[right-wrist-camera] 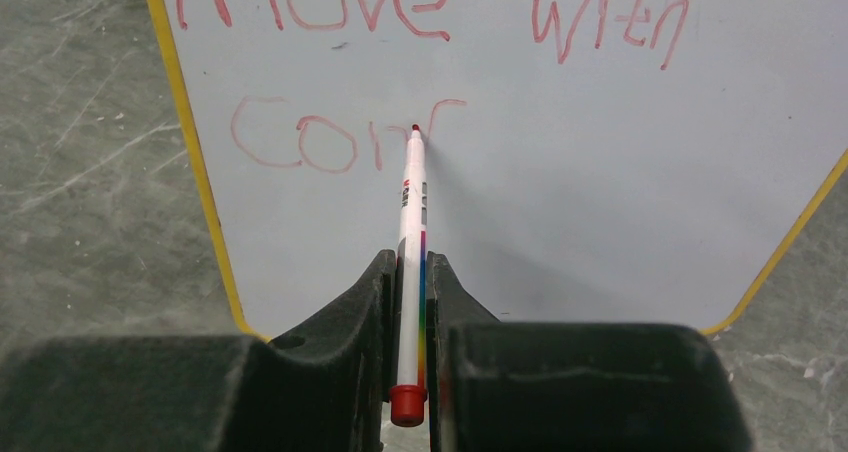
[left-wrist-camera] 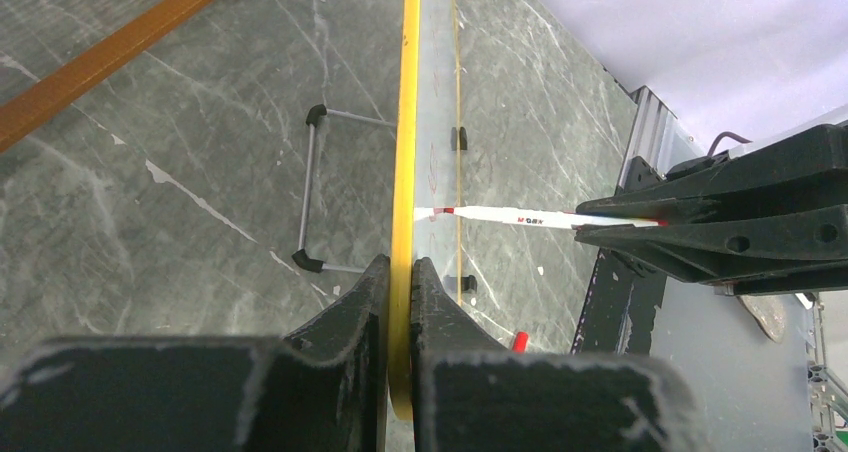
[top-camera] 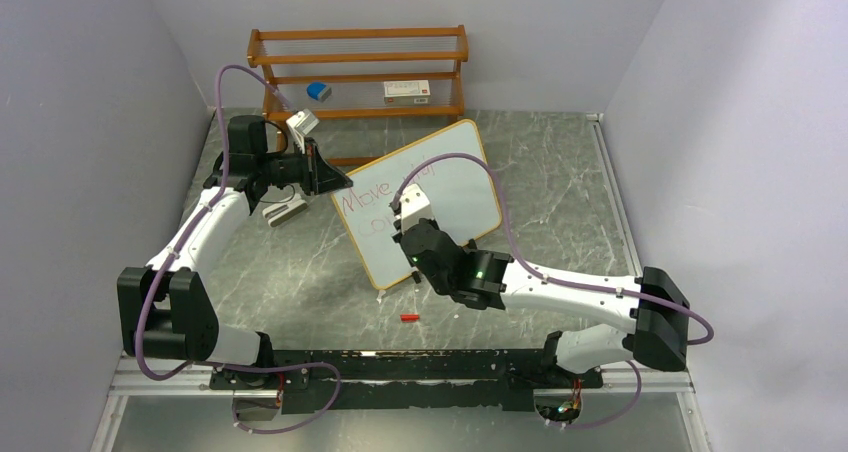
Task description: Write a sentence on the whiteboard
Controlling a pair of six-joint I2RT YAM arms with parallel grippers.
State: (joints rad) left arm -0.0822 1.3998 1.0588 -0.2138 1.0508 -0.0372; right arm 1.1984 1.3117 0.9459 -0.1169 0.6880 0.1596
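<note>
The whiteboard (top-camera: 462, 194) stood at the centre of the overhead view on the grey marbled table (top-camera: 570, 192), below the brown slatted shelf rack (top-camera: 360, 60) at the upper centre of the frame. The left pincer (top-camera: 335, 178) was clenched on the board's yellow frame at its left edge; in the left wrist view the two fingers (left-wrist-camera: 352, 307) pressed the frame from both sides. The right pincer (right-wrist-camera: 412, 267) was clenched on a white marker (right-wrist-camera: 411, 207) with a red end, just in front of the board's lower left part. The marker's tip touched the writing surface at the end of the second line. Red writing read "Move with" on the upper line; the lower line began "Co", followed by strokes I could not read with certainty. A small red cap (top-camera: 407, 318) lay on the table below the board, apart from it. A blue item (top-camera: 318, 91) and a white box (top-camera: 406, 91) sat on the rack.
</note>
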